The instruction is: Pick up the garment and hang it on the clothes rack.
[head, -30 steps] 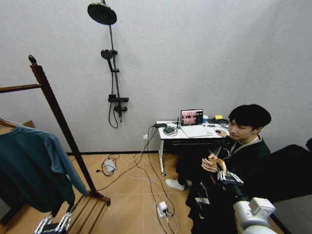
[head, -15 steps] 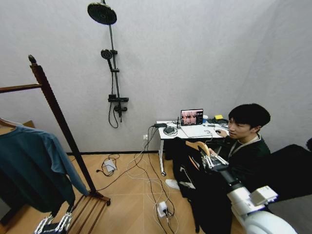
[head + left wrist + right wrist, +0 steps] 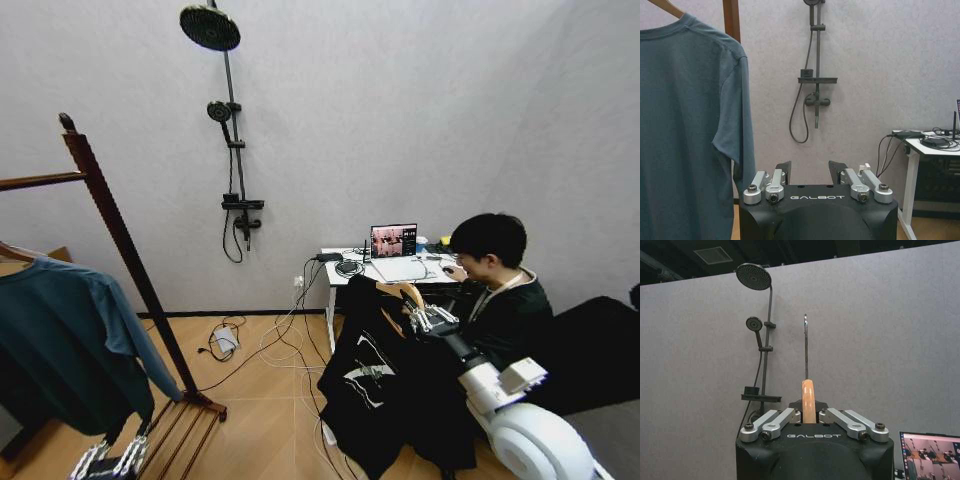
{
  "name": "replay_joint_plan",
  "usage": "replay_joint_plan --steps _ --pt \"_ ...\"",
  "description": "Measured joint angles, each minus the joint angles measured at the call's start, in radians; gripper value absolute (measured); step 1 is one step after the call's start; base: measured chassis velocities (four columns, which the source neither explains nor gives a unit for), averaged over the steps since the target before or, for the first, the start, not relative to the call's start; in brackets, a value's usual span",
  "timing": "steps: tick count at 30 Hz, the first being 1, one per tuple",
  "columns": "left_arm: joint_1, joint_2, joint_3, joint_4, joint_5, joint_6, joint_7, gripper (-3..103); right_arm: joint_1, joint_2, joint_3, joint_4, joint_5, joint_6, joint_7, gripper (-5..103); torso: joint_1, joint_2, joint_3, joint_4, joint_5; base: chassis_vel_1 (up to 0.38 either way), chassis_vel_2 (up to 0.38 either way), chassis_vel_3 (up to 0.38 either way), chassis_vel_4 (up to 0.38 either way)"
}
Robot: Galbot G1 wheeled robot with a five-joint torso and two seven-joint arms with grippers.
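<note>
- The right hand (image 3: 422, 318), right of centre in the head view, is clamped on the light wooden hanger (image 3: 400, 292) of the black printed T-shirt (image 3: 370, 385).
- The shirt hangs free below the hanger in the lower centre-right, white print facing left, in front of the white desk (image 3: 392, 275) and a seated person.
- In the right wrist view the hanger's neck (image 3: 807, 399) stands between the closed fingers, with its metal hook (image 3: 805, 345) upright.
- The dark reddish-brown clothes rack (image 3: 120, 240) stands at the far left, well apart from the shirt, carrying a teal sweater (image 3: 60, 340).
- The left hand (image 3: 108, 462) sits at the bottom left edge beside the rack's slatted base, fingers (image 3: 784, 172) apart and holding nothing.
</note>
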Motion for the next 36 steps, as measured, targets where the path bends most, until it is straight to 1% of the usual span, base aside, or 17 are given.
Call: replay_joint_plan --steps 1,3,14,18,19,20,29,36 --pt "0.0 0.0 0.0 0.0 0.0 0.0 0.0 46 0.0 0.0 0.0 0.0 0.0 0.0 0.0 10 0.0 0.0 0.0 0.0 0.0 0.0 0.0 0.0 0.0" --pt "0.0 0.0 0.0 0.0 0.0 0.0 0.0 46 0.031 -0.005 -0.01 -0.032 -0.018 0.031 -0.008 10 0.0 0.0 0.0 0.0004 0.0001 0.061 0.036 0.032 0.041" --pt "0.0 0.0 0.0 0.0 0.0 0.0 0.0 46 0.066 -0.036 -0.06 -0.033 -0.007 0.026 -0.019 10 0.0 0.0 0.0 0.0 -0.0001 0.067 0.073 0.071 0.056" --pt "0.0 0.0 0.0 0.0 0.0 0.0 0.0 46 0.095 -0.038 -0.092 -0.041 -0.007 0.022 -0.019 10 0.0 0.0 0.0 0.0 0.0 0.099 0.092 0.11 0.083" --pt "0.0 0.0 0.0 0.0 0.0 0.0 0.0 46 0.113 -0.037 -0.109 -0.046 -0.006 0.017 -0.019 10 0.0 0.0 0.0 0.0005 0.0 0.111 0.112 0.118 0.093" --pt "0.0 0.0 0.0 0.0 0.0 0.0 0.0 46 0.124 -0.035 -0.12 -0.053 -0.005 0.015 -0.019 10 0.0 0.0 0.0 0.0005 -0.0001 0.121 0.122 0.117 0.126" --pt "0.0 0.0 0.0 0.0 0.0 0.0 0.0 46 0.086 -0.014 -0.104 -0.031 -0.005 0.017 -0.026 10 0.0 0.0 0.0 0.0 0.0 0.127 0.121 0.12 0.123" --pt "0.0 0.0 0.0 0.0 0.0 0.0 0.0 46 0.077 -0.017 -0.092 -0.021 0.001 0.019 -0.026 10 0.0 0.0 0.0 0.0002 0.0 0.13 0.123 0.123 0.117"
